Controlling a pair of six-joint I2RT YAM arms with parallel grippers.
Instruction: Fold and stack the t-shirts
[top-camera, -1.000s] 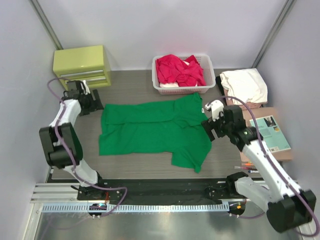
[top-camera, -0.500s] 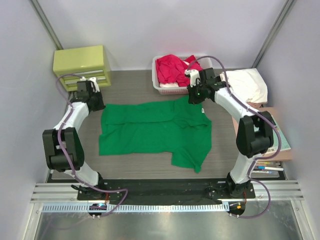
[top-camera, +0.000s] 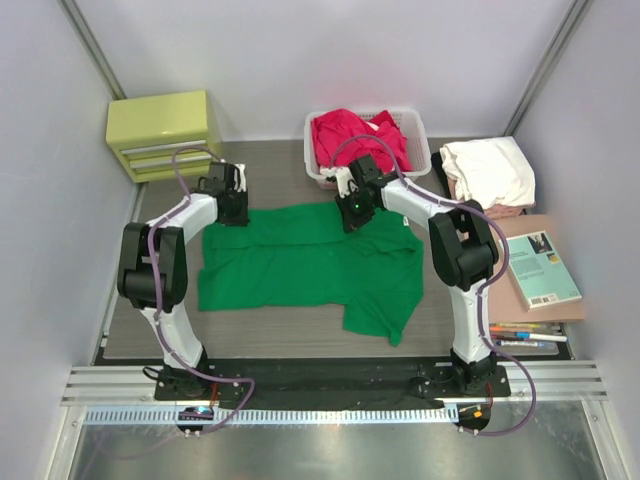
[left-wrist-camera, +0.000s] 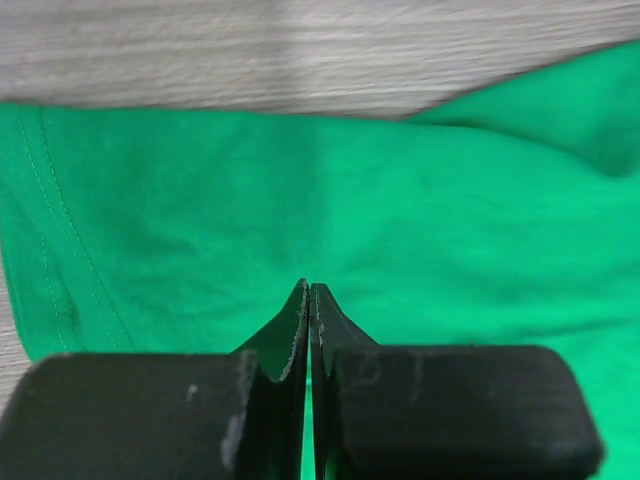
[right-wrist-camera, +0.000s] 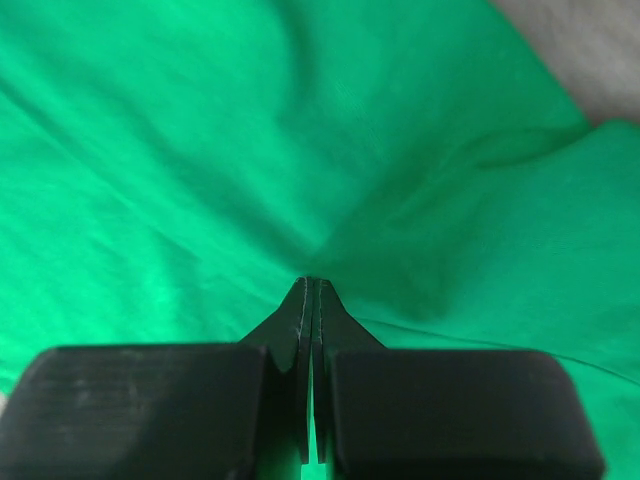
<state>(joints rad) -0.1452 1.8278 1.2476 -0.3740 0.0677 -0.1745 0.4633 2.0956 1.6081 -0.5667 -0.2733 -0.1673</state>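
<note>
The green t-shirt (top-camera: 300, 262) lies spread flat on the bench (top-camera: 270, 170) just in front of the white slatted basket (top-camera: 400, 180). It is bright and mostly smooth, with its far edge close to the basket's front wall and one sleeve (top-camera: 380, 318) trailing away from the basket toward the arm bases. The basket holds a heap of red t-shirts (top-camera: 355, 140) with some white cloth (top-camera: 338, 170) showing at its front corner. Beside the basket, on the right arm's side, sits a folded white t-shirt (top-camera: 488, 168) on something pale pink (top-camera: 505, 211). A teal-covered book (top-camera: 540, 268) lies further from the basket on that same side, and a yellow-green drawer unit (top-camera: 165, 130) stands beyond the basket's other side. From above, we see both arms reaching to the shirt's far edge: the left arm's fingers (top-camera: 235, 214) at the corner away from the basket and the right arm's fingers (top-camera: 350, 215) just in front of it. The overhead view does not show how they stand. The left wrist view shows its fingers (left-wrist-camera: 288, 335) pressed together over flat green cloth with a stitched hem, and we cannot tell whether any cloth is caught. In the right wrist view the fingers (right-wrist-camera: 290, 322) are also closed tight, and creases in the shirt run in to their tips, but they hold no cloth.
</note>
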